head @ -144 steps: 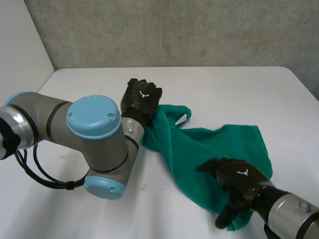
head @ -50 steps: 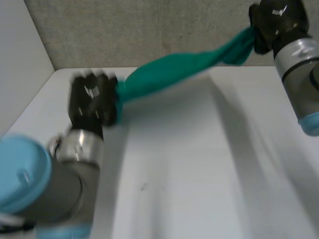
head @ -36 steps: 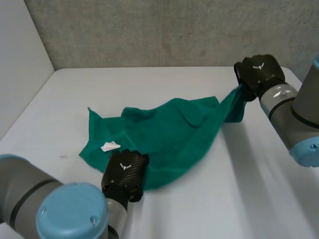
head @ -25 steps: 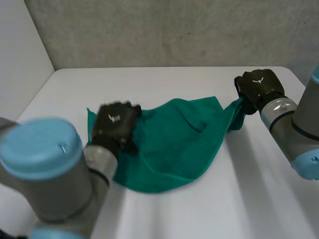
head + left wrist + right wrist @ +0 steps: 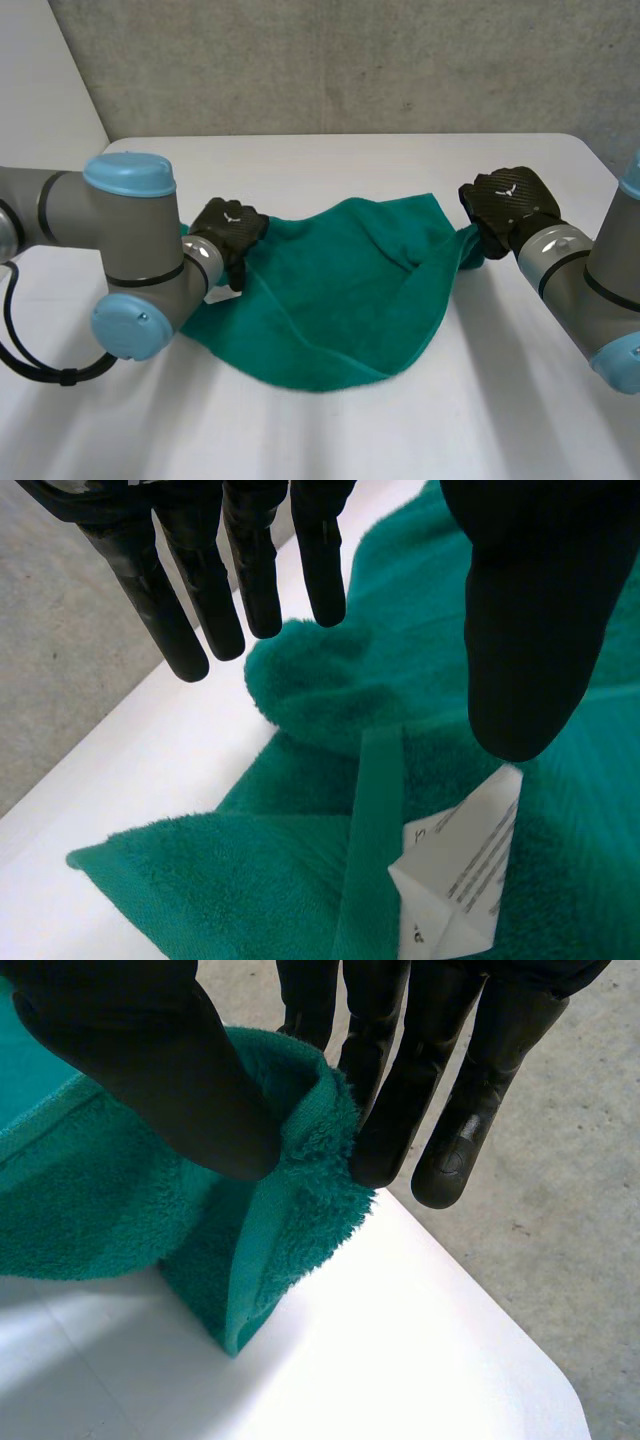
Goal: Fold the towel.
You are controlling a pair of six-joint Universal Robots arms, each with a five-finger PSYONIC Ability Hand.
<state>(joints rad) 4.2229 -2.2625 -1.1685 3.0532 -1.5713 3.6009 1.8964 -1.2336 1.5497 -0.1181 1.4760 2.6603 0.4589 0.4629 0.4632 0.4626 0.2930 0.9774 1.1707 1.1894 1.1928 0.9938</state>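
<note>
The green towel (image 5: pixel 330 290) lies loosely spread on the white table (image 5: pixel 330 430), its long axis running left to right between the two hands. Its far edge is strung from one hand to the other and its near edge sags in a rounded curve towards the near side. The right hand (image 5: pixel 508 203) is at the towel's far right corner. In its wrist view the thumb (image 5: pixel 150 1070) presses a bunched hem against the fingers (image 5: pixel 400 1110), so it has a firm pinch on the cloth, with the gathered corner standing a little off the table. The left hand (image 5: pixel 228 232) is at the far left corner but holds nothing. Its wrist view shows the fingers (image 5: pixel 190 610) straight and spread apart from the thumb (image 5: pixel 525 630), hovering over a soft hump of towel. A hem and a white label (image 5: pixel 460 875) lie just beyond the thumb tip, and a pointed corner of cloth lies farther out past the fingertips. The next move turns on that corner. It lies directly below and slightly ahead of the open left hand, which is much the nearer to it, so the left hand probably needs to drop and close on the cloth. Only then can both far corners be carried together towards the near edge. With one end pinched, pulling now would likely drag the towel to the right and skew it.
</note>
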